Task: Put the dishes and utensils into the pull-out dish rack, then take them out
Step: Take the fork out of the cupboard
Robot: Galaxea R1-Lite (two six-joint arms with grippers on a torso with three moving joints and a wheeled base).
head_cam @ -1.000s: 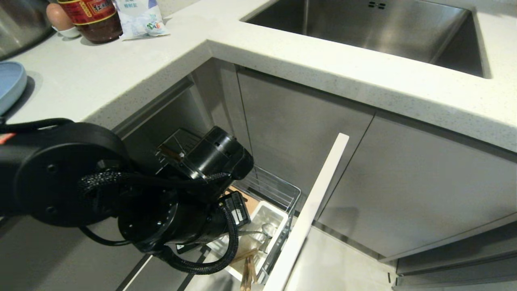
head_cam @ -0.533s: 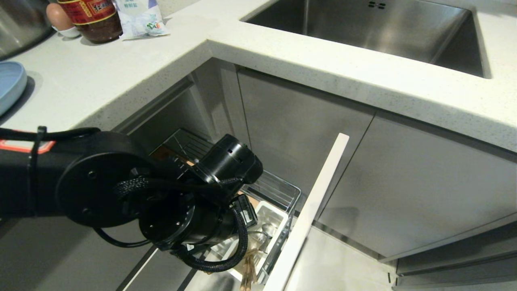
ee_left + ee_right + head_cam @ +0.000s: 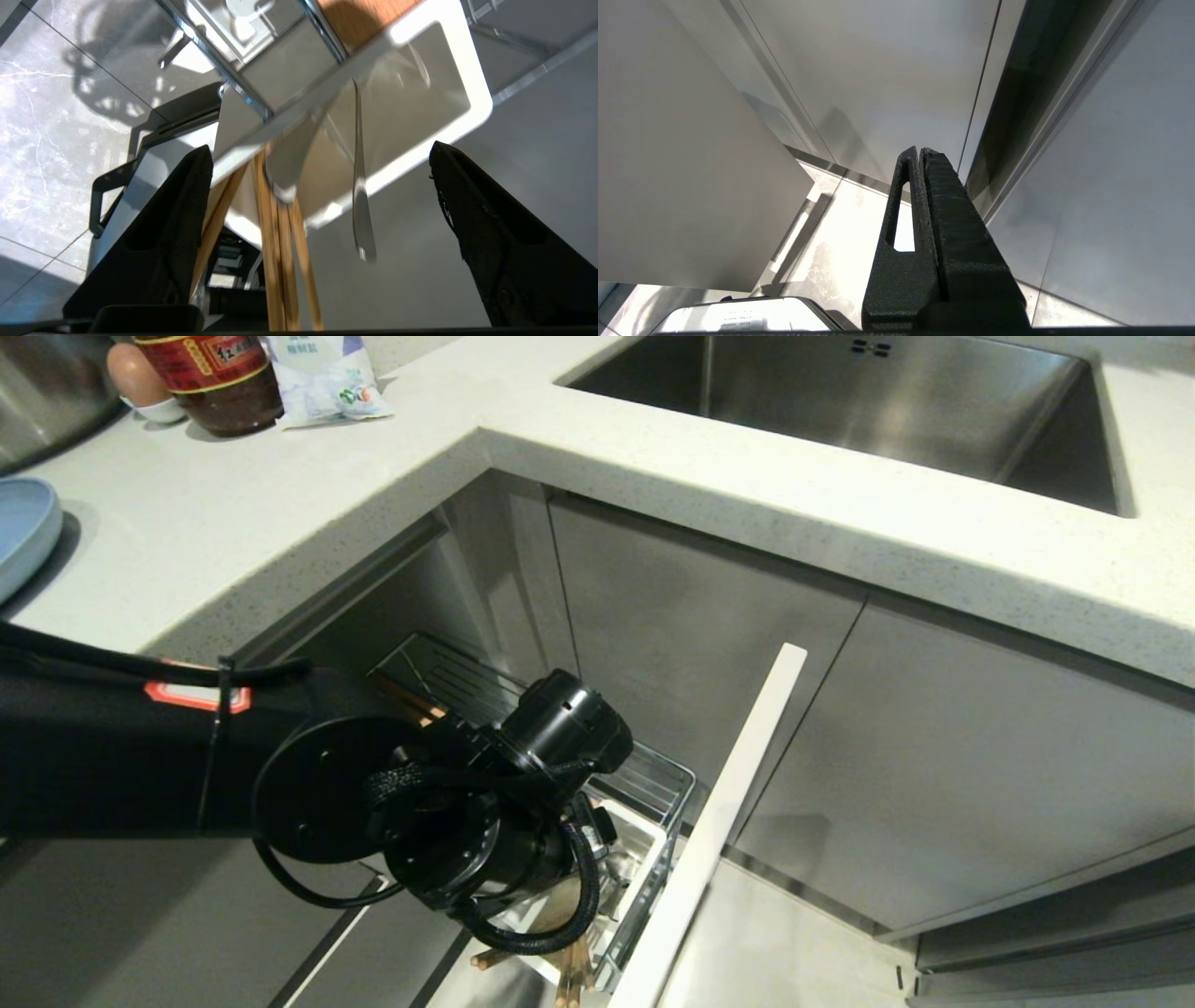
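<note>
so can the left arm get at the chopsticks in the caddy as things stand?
Probably yes. The left gripper is open, with the chopsticks between its fingers. Nothing blocks them, though the flat utensil handle and slim utensil handle also sit in that gap.

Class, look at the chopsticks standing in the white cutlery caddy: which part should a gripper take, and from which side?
Probably the free upper ends of the chopsticks, which project past the caddy rim. Come from above along their lean, fingers either side; the left gripper already straddles them, open. The lower ends are walled in, a metal handle beside them.

Wooden chopsticks (image 3: 280,261), glossy white plastic caddy (image 3: 472,84)
</note>
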